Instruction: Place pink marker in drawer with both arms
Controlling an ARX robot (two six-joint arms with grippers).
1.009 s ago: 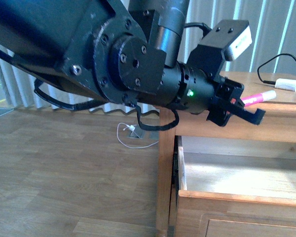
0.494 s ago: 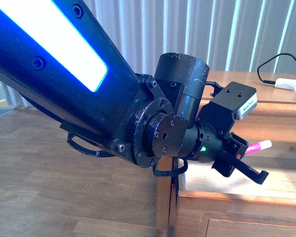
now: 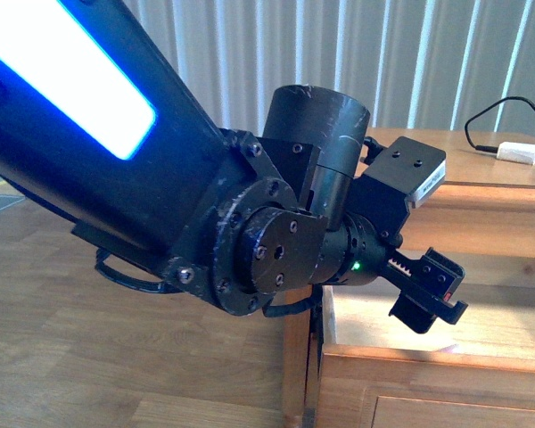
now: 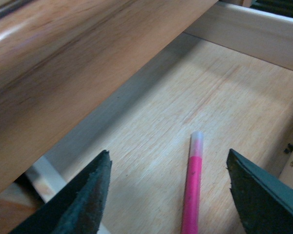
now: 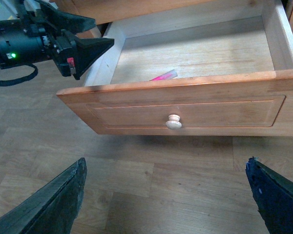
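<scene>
Pink marker [image 4: 192, 187] lies loose in drawer [image 5: 136, 114] beneath wide-open left claw [image 4: 167, 158].

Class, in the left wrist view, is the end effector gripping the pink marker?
No: the pink marker lies loose on the drawer floor between the open jaws of the left end effector, touching neither.

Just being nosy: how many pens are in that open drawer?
1. The pink marker lies on the floor of the drawer, near its front panel, below the open left gripper. Parts of the floor are out of sight.
</scene>
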